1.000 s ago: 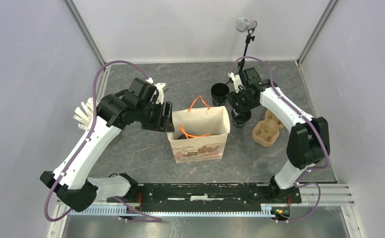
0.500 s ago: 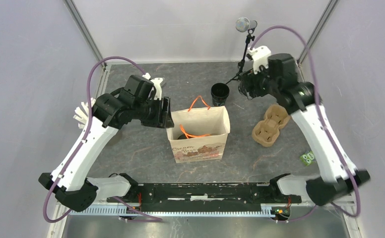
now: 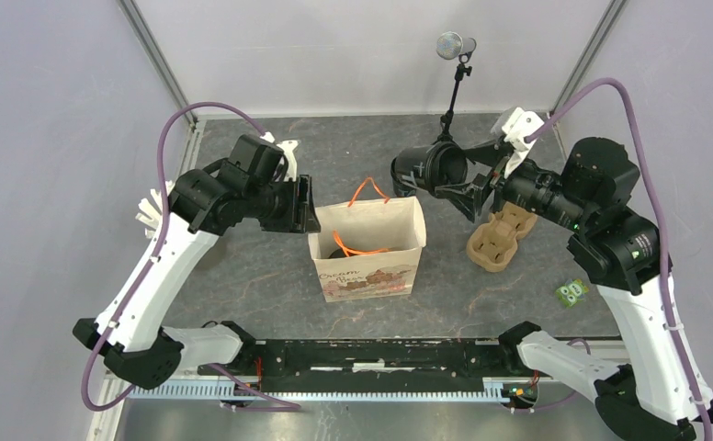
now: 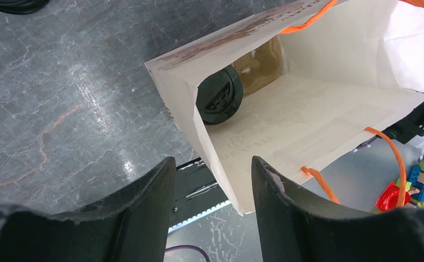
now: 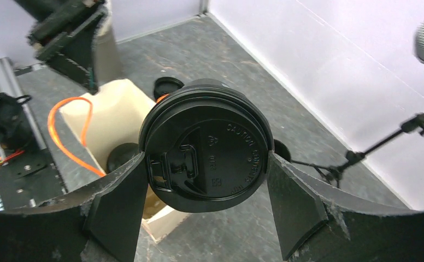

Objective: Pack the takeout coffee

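While the right tool (image 3: 452,173) is gripping the held cup (image 3: 429,165) in the air behind the paper bag (image 3: 371,271), the top view is showing the carry step in hand. The cup is hanging off the worktop (image 3: 261,285), near the bag's far right corner, not yet over the mouth. It is lying close to level, its long axis running along the tool's reach. The left tool (image 3: 305,207) is sitting at the bag's left rim. The cup carrier (image 3: 498,230) is lying on the worktop under the right arm.

Left wrist view: the fingers (image 4: 144,207) are standing well apart, with the bag's near wall running down between them. Cannot tell whether either is touching the paper; nothing is being clamped. A second cup (image 4: 219,102) is sitting inside the bag against that wall, its lid facing the camera.

Right wrist view: the jaws are clamping the held cup's sides near the lid, spread wide for its girth. The lid is facing straight back at the camera, so the base is pointing away, toward the bag and the left arm beyond.

Judgement: the next move is calling for the wrist to keep the cup lying on its side. Then comes a short carry over the mouth and a lowering beside the second cup, clear of the orange handles (image 3: 368,190).
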Controlling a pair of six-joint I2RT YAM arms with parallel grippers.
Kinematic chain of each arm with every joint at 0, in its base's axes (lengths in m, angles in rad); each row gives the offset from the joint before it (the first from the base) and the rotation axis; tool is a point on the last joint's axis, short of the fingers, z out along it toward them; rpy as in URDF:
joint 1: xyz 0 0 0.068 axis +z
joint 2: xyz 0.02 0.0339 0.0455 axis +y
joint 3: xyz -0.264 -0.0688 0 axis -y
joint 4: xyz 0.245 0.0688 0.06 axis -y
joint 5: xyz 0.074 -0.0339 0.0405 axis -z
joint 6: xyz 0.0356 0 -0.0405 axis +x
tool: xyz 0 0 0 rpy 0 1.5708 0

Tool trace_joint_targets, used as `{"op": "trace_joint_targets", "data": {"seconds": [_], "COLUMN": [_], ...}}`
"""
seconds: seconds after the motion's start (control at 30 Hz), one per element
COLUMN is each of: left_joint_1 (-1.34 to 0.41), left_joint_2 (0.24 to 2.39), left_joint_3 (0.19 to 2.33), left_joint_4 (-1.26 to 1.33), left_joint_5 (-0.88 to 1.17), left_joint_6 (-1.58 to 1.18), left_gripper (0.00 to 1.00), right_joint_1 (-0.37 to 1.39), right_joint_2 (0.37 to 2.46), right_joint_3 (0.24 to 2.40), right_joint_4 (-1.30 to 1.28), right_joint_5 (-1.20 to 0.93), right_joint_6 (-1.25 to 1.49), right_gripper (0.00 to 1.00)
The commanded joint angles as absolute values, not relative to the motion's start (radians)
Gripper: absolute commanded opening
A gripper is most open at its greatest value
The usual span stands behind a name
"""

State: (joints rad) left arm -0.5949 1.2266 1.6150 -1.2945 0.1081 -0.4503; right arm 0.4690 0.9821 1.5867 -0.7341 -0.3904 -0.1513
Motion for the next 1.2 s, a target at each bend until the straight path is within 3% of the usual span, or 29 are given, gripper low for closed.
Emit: {"op": "trace_joint_targets", "data": {"seconds": [0.0,0.5,0.8,1.0,1.17], "left_joint_1": [-0.588,-0.586,-0.585,-0.584,-0.584], "left_joint_2": [1.237,1.233,1.239,1.237,1.274], "left_joint_3": [1.645,1.602,1.586,1.546,1.558], "left_joint_4": [-1.297,-1.263,-1.261,-1.197,-1.119], "left_joint_5": [0.117,0.156,0.163,0.174,0.219], "left_joint_6": [-0.502,-0.517,-0.496,-0.475,-0.442], "left_gripper": [0.59,0.56,0.54,0.46,0.25], "right_joint_1": [0.475,0.58,0.695,0.751,0.79], "right_joint_2": [0.982,1.014,1.091,1.171,1.224], "right_joint_3": [1.577,1.528,1.555,1.588,1.615], "right_joint_4": [-0.7,-0.804,-0.838,-0.861,-0.867], "right_joint_5": [-0.571,-0.627,-0.486,-0.409,-0.339], "right_joint_6": [-0.133,-0.177,-0.236,-0.327,-0.399], "right_gripper": [0.66,0.66,0.67,0.67,0.68]}}
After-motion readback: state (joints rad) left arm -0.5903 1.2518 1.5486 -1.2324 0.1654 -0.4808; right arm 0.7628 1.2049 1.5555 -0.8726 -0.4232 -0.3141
